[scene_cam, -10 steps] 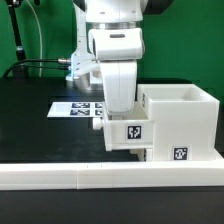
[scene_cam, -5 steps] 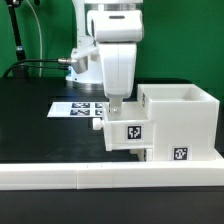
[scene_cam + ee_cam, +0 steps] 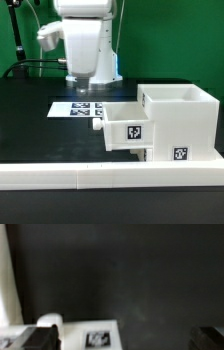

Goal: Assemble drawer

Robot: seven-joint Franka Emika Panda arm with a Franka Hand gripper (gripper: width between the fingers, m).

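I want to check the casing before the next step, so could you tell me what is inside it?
The casing is open at the top, and only its white inner walls near the rim show. One tray sits partly inserted at its side. The casing's floor and lower interior are hidden by its walls.

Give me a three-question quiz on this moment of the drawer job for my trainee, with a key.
1. True or false: the gripper is holding the small tray.
2. Multiple choice: in the exterior view, the small tray sits (A) against the exterior view's left side of the tall casing, (B) on top of the casing, (C) on the marker board.
3. Fill in: the tag on the small tray's front is coloured black and ____.

Key
1. False: the gripper hangs above the marker board, apart from the tray, with nothing seen between its fingers.
2. A.
3. White.
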